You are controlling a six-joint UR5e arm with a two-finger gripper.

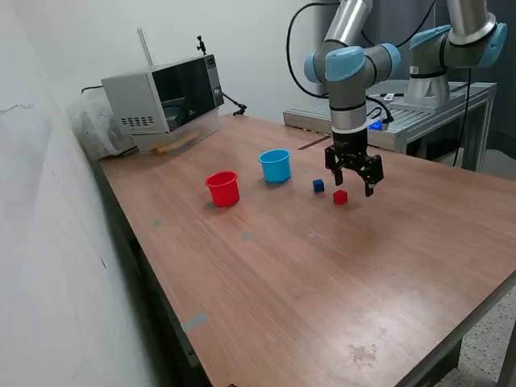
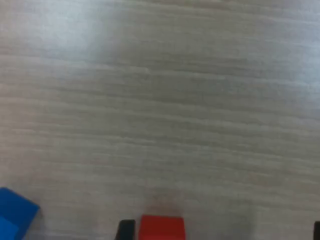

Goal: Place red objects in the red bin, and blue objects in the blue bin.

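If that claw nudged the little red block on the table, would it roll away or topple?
Probably neither. The red cube has flat faces and sits squarely on the wooden table, so it would likely slide rather than roll. It looks small and stiff, so probably light. The end effector hangs open just above it.

Red cup, round and tapered, upright on wood near frame centre-left. Light blue cup, same form, upright, just up and right of it. Small dark blue cube right of the blue cup; small red cube just lower right, apart.
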